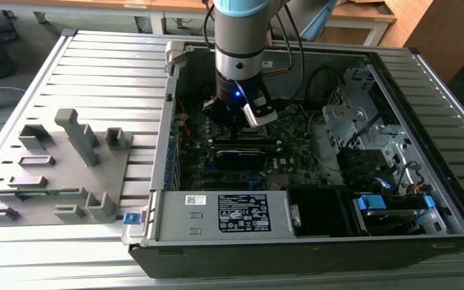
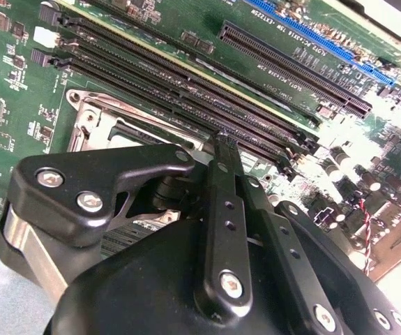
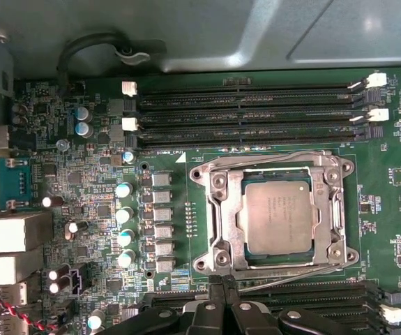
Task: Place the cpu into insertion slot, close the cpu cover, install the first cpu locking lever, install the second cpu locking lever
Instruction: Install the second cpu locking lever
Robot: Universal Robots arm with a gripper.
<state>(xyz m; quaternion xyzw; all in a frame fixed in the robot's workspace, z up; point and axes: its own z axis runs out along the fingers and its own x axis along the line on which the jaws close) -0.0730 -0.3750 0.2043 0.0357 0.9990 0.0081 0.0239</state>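
cpu (image 3: pixel 278 218) is sitting flat in the insertion slot (image 3: pixel 231 269), silver top facing up. cpu cover (image 3: pixel 319 171) is lying down over it, frame around the chip, chip showing through the window. Thin wire levers are running along the socket edges, one on the memory-slot side (image 3: pixel 270 155) and one on the tool side (image 3: pixel 291 278); can't tell if either is latched.

Tool (image 3: pixel 222 285) is hanging just off the socket edge, fingertips pressed together, nothing between them. In the second wrist view the tool (image 2: pixel 222 136) is showing the same: black fingers (image 2: pixel 221 209) meeting at the tip, pointing down at the board right beside the socket frame (image 2: pixel 92 115) and the long memory slots (image 2: pixel 186 84). Can't tell if the tip is touching a lever.

In the exterior view the arm (image 1: pixel 240 36) is reaching straight down into the open computer case (image 1: pixel 425 90), tool (image 1: pixel 244 124) low over the motherboard (image 1: pixel 296 145). White-labelled power supply (image 1: pixel 224 212) is sitting along the case's near wall. Grey fixture tray (image 1: pixel 55 175) is resting on the slatted worktop (image 1: pixel 103 66) at the exterior view's left, well apart from the case.
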